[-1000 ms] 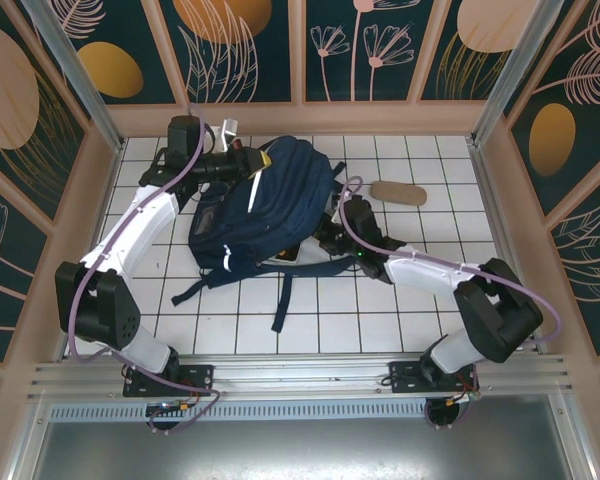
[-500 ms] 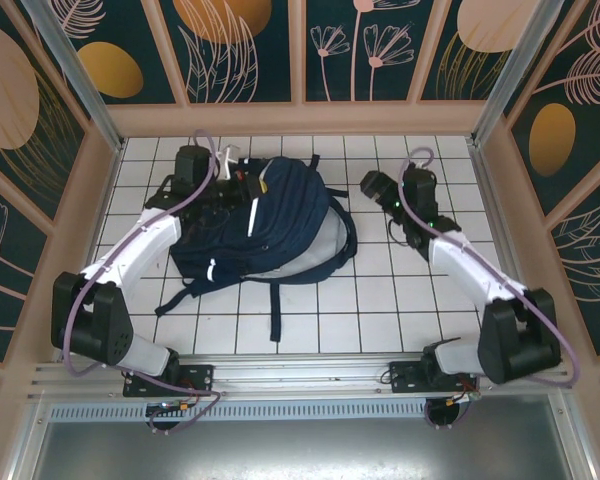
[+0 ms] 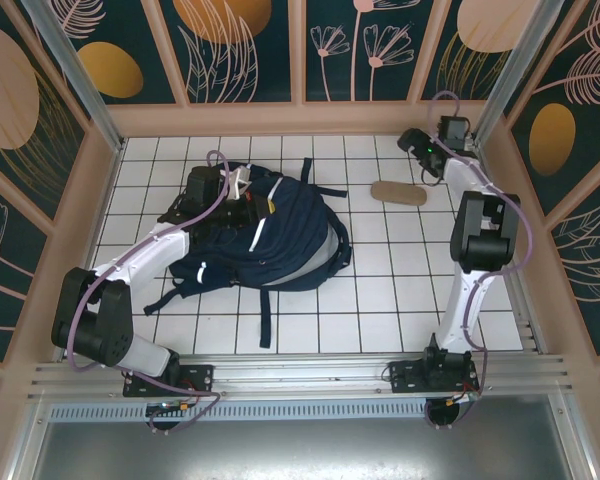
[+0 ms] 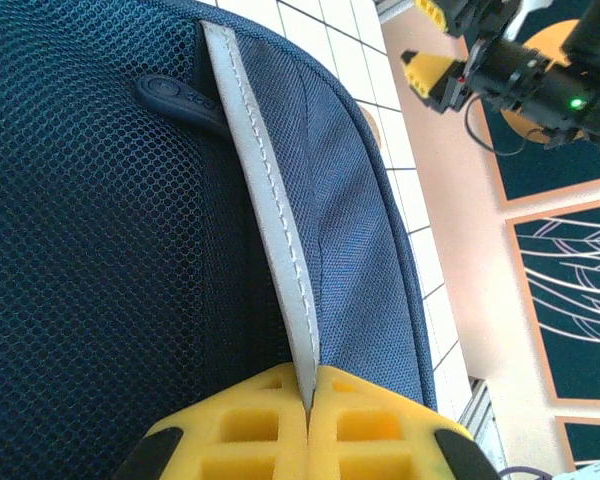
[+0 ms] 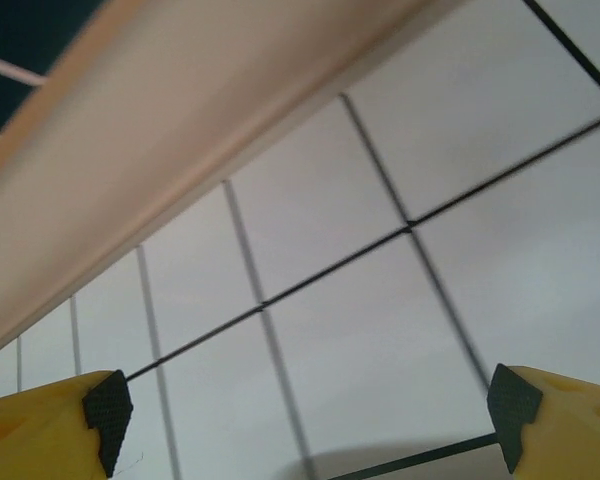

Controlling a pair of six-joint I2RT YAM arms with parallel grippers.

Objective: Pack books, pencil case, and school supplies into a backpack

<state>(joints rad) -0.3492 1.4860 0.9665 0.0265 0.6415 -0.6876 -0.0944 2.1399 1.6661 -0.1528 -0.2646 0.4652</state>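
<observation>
Two-arm packing, already under way by the look of it: backpack [image 3: 270, 235] held, pencil case not yet in. Left gripper [image 4: 308, 405] clenched on white stripe [image 4: 265, 190] of backpack, centre-left of overhead frame. Right gripper [image 5: 309, 418] spread wide and empty over tiles [image 5: 380, 330], upper right corner. Probable next move: reaching down-left to tan pencil case [image 3: 398, 192], right of backpack and apart from it, then finding the opening. Navy mesh and smooth fabric, slumped, straps trailing toward lower frame.
</observation>
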